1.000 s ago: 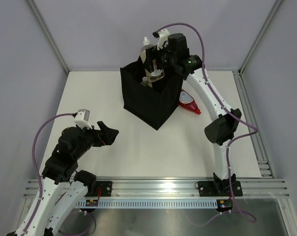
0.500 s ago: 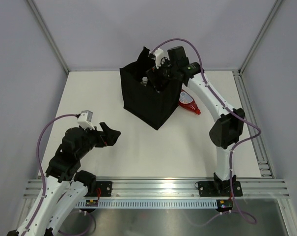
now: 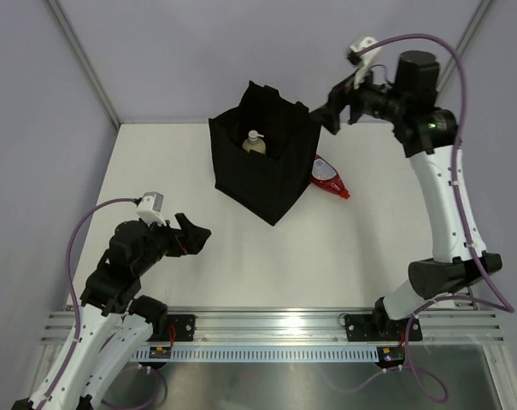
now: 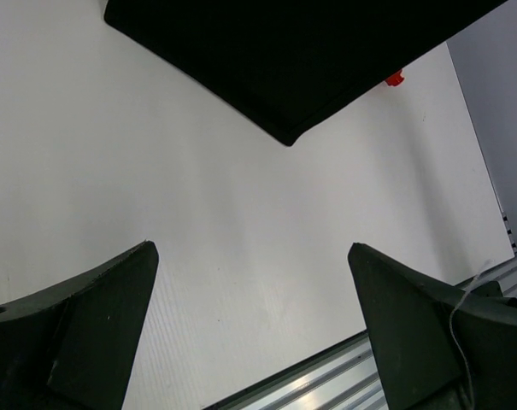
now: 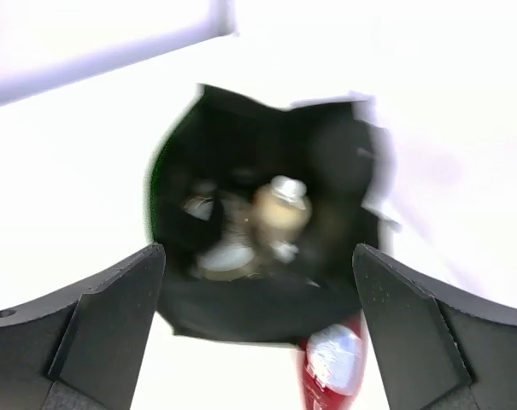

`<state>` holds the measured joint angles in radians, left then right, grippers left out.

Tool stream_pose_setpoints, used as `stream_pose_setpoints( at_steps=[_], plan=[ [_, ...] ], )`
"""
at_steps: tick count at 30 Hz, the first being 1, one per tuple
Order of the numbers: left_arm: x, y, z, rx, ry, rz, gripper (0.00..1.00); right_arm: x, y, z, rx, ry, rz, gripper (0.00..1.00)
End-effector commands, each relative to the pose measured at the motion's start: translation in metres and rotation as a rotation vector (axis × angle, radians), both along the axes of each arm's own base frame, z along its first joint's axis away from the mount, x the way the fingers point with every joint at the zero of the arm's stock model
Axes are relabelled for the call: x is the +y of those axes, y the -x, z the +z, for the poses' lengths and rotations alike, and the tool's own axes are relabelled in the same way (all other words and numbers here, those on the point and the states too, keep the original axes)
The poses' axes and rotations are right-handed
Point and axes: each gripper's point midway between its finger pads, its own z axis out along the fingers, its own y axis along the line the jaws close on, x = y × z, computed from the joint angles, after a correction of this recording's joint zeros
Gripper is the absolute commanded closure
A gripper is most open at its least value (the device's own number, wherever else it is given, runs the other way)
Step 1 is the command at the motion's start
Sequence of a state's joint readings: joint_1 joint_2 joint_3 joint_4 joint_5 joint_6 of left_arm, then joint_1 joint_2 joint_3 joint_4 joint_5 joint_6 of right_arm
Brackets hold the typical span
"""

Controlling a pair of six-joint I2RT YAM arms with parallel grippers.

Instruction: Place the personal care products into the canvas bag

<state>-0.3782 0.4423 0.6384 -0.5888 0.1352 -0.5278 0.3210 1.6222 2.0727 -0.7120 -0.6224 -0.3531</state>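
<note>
The black canvas bag [image 3: 262, 175] stands open at the back middle of the table. An amber-liquid bottle with a white cap [image 3: 254, 145] stands inside it. The blurred right wrist view looks down into the bag [image 5: 258, 312], where that bottle [image 5: 279, 209] lies among other products. A red squeeze bottle [image 3: 329, 178] lies on the table against the bag's right side, and it shows low in the right wrist view as the red bottle [image 5: 331, 367]. My right gripper [image 3: 333, 115] hangs open and empty above the bag's right rim. My left gripper [image 3: 194, 235] is open and empty, held well above the table at the front left.
The left wrist view shows bare white table between the left gripper's fingers [image 4: 87, 316], the bag's lower corner [image 4: 284, 77] ahead and the metal rail [image 4: 343, 376] at the near edge. Grey walls close in the table's back and sides.
My right gripper went down into the bag with a bottle, opened, and has risen up and to the right, empty. The bottle stays in the bag. The left arm barely moved.
</note>
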Motion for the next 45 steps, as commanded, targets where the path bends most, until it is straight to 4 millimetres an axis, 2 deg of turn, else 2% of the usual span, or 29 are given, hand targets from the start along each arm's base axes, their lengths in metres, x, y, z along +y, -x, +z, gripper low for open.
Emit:
stream_pose_setpoints(
  at_steps=[1,2,3,4,5,6,7,8,10,11,13,14,20,24,25,27,32,36,39,41,45],
  plan=[
    [0.001,-0.004,0.007,-0.037,-0.024,-0.01,0.01,-0.053,-0.004,-0.005,0.125,-0.111,-0.1,0.0],
    [0.001,-0.004,0.006,-0.034,-0.028,-0.011,0.01,-0.075,-0.015,-0.021,0.178,-0.107,-0.181,0.01],
    [0.001,-0.004,0.004,-0.032,-0.034,-0.015,0.01,-0.085,-0.022,-0.048,0.277,-0.119,-0.24,0.01],
    [0.0,-0.005,0.002,-0.025,-0.037,-0.02,0.01,-0.095,-0.029,-0.064,0.338,-0.123,-0.307,0.0],
    [-0.001,-0.006,0.002,-0.029,-0.034,-0.023,0.01,-0.113,-0.041,-0.098,0.425,-0.105,-0.403,0.0],
    [-0.002,-0.006,0.0,-0.024,-0.031,-0.026,0.01,-0.119,-0.046,-0.114,0.505,-0.137,-0.464,0.01],
    [-0.005,-0.006,-0.001,-0.021,-0.023,-0.036,0.01,-0.136,-0.061,-0.14,0.564,-0.132,-0.599,0.0],
    [-0.007,-0.008,0.001,-0.029,-0.006,-0.039,0.01,-0.143,-0.065,-0.161,0.618,-0.129,-0.653,0.01],
    [-0.012,-0.009,-0.004,-0.021,0.012,-0.052,0.01,-0.153,-0.077,-0.187,0.692,-0.147,-0.761,0.01],
    [-0.015,-0.012,-0.001,-0.029,0.032,-0.054,0.01,-0.151,-0.085,-0.21,0.743,-0.136,-0.762,0.01],
    [-0.018,-0.013,-0.006,-0.021,0.043,-0.064,0.01,-0.146,-0.091,-0.229,0.802,-0.132,-0.741,0.0],
    [-0.02,-0.014,-0.007,-0.018,0.047,-0.068,0.01,-0.142,-0.099,-0.246,0.845,-0.121,-0.721,0.01],
    [-0.023,-0.019,-0.014,-0.006,0.044,-0.078,0.01,-0.147,-0.131,-0.308,0.931,0.019,-0.742,0.0],
    [-0.028,-0.021,-0.019,0.002,0.065,-0.09,0.01,-0.139,-0.136,-0.332,0.917,0.141,-0.716,0.01],
    [-0.03,-0.022,-0.02,0.005,0.07,-0.096,0.01,-0.131,-0.132,-0.344,0.922,0.194,-0.694,0.01],
    [-0.032,-0.024,-0.023,0.005,0.076,-0.099,0.01,-0.123,-0.131,-0.349,0.9,0.256,-0.655,0.01],
    [-0.035,-0.027,-0.026,0.014,0.07,-0.111,0.01,-0.096,-0.11,-0.372,0.928,0.362,-0.547,0.01],
    [-0.036,-0.027,-0.026,0.013,0.068,-0.119,0.01,-0.085,-0.097,-0.381,0.959,0.392,-0.469,0.01],
    [-0.036,-0.026,-0.024,0.012,0.069,-0.127,0.01,-0.087,-0.092,-0.394,0.941,0.485,-0.484,0.01],
    [-0.036,-0.026,-0.023,0.008,0.067,-0.128,0.01,-0.097,-0.093,-0.405,0.928,0.555,-0.536,0.01],
    [-0.036,-0.024,-0.023,0.007,0.069,-0.128,0.01,-0.103,-0.092,-0.409,0.925,0.607,-0.553,0.01]
  ],
)
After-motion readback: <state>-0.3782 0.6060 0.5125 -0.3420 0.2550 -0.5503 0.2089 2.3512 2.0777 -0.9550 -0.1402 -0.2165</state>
